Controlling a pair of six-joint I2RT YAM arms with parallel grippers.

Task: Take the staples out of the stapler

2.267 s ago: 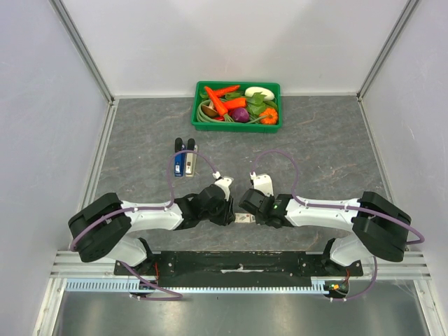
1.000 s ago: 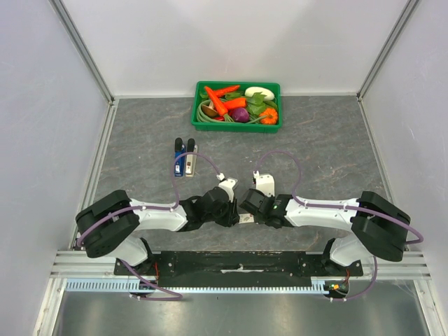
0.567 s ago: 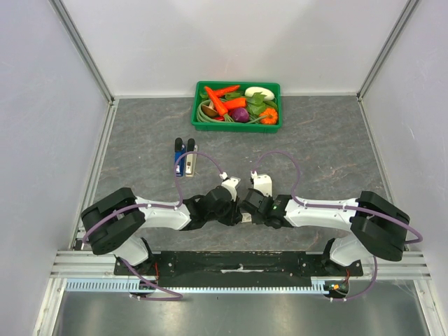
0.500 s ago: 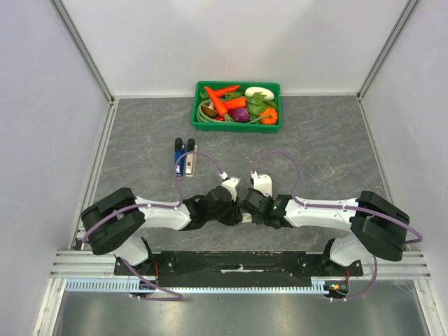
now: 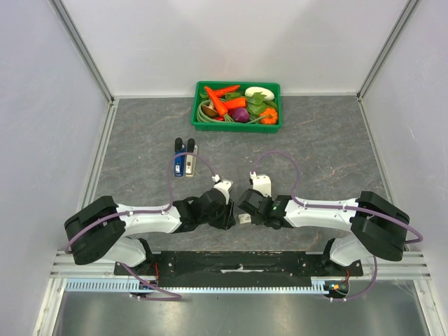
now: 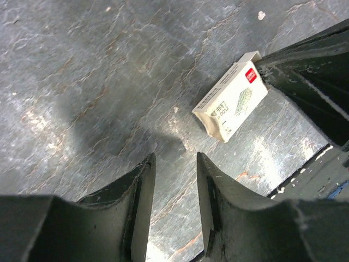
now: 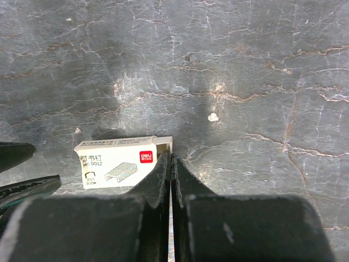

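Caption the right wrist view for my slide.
Shut right gripper, tips at one end of a small white cardboard staple box lying flat on the grey marbled table.

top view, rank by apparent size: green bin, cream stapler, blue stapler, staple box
1. green bin
2. cream stapler and blue stapler: look alike, not ranked
3. staple box: smallest, though partly hidden
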